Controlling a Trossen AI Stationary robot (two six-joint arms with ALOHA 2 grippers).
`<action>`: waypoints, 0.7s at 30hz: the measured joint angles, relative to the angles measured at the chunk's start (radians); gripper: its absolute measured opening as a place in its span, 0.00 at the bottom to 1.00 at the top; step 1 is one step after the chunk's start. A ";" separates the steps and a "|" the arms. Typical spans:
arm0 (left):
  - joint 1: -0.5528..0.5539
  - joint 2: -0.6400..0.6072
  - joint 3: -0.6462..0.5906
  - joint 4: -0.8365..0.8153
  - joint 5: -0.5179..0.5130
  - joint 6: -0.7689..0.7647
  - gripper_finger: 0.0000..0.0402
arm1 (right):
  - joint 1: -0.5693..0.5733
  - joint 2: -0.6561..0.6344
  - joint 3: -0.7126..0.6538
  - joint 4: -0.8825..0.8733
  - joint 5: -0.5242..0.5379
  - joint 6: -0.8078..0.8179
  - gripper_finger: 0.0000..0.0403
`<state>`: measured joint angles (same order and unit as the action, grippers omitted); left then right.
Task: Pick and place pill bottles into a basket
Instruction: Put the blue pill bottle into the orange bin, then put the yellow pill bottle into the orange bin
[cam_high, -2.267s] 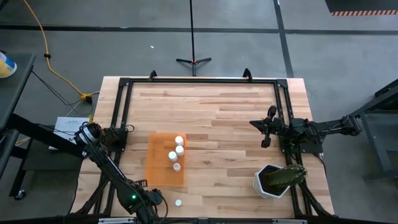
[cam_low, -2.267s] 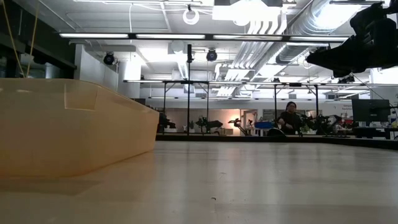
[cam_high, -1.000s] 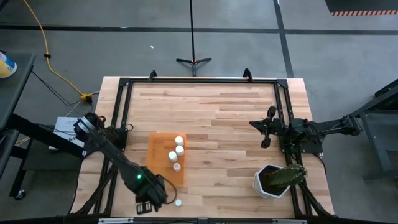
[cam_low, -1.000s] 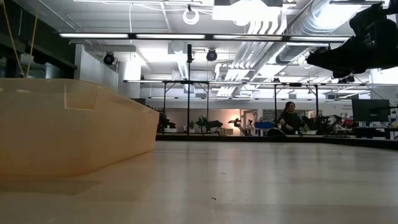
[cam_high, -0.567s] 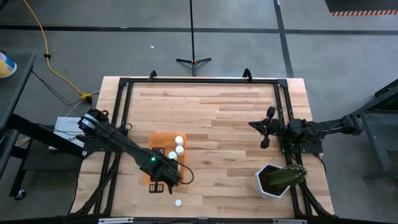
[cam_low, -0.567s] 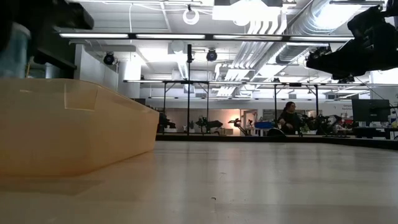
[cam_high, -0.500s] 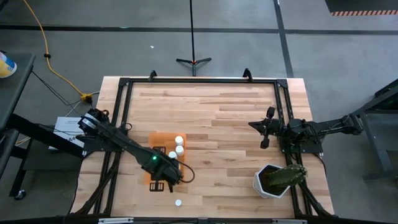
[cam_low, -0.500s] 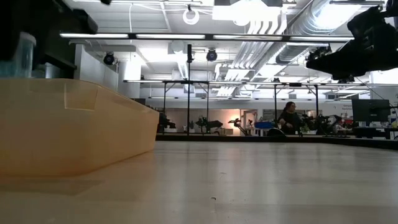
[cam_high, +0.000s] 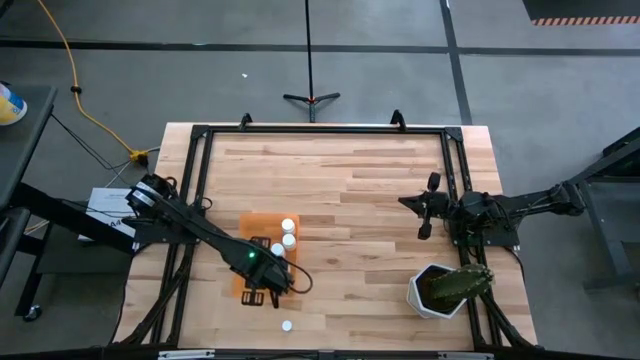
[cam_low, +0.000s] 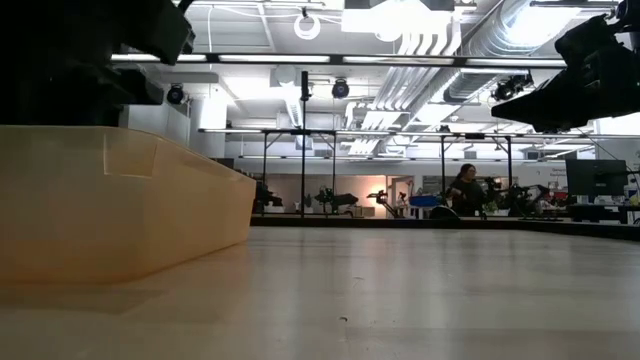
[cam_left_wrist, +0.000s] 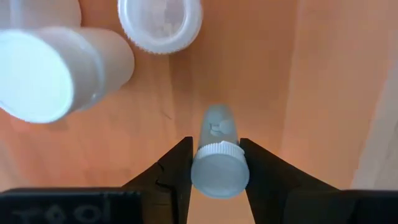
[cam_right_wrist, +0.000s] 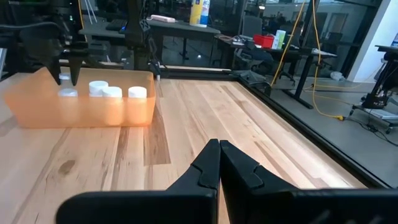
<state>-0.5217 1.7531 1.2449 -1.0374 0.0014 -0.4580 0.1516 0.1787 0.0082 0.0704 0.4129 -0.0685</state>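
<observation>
The orange tray (cam_high: 243, 232) lies left of the table's middle and fills the left of the low view (cam_low: 120, 200). White pill bottles (cam_high: 288, 233) stand in its far right part; three show close in the left wrist view (cam_left_wrist: 43, 68). My left gripper (cam_high: 262, 288) is over the tray's near part, shut on one more pill bottle (cam_left_wrist: 217, 163). Another bottle (cam_high: 287, 325) stands on the table near the front edge. My right gripper (cam_high: 428, 206) hovers shut and empty at the table's right side, and also shows in its own wrist view (cam_right_wrist: 219, 146). My left gripper pinches the pill bottle just below its cap (cam_left_wrist: 219, 149) between its two fingers (cam_left_wrist: 177, 168), which point down from above. The bottle stands upright, cap up, low inside the tray. Whether its base touches the tray floor, I cannot tell.
A white hexagonal pot with a green plant (cam_high: 445, 288) stands at the near right corner. A black frame (cam_high: 320, 130) runs around the table's edges. Bare wood lies between the tray and my right gripper. A person (cam_low: 465, 190) sits far off in the room.
My left gripper has gone from the table's near edge toward the far edge and the right, over the tray, carrying the pill bottle. It has then gone down, taking the bottle below the tray's rim.
</observation>
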 joint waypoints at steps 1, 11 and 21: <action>0.000 0.000 -0.005 0.000 0.003 -0.003 0.39 | 0.000 0.000 0.000 0.000 0.000 0.000 0.00; -0.002 0.000 -0.006 0.000 -0.010 -0.001 0.57 | 0.000 0.000 0.000 0.000 0.002 0.008 0.00; 0.005 0.000 0.167 -0.316 0.032 -0.076 0.70 | 0.000 0.000 0.000 0.000 0.004 0.008 0.00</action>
<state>-0.5166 1.7535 1.4123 -1.3533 0.0333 -0.5338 0.1513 0.1787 0.0082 0.0708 0.4168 -0.0605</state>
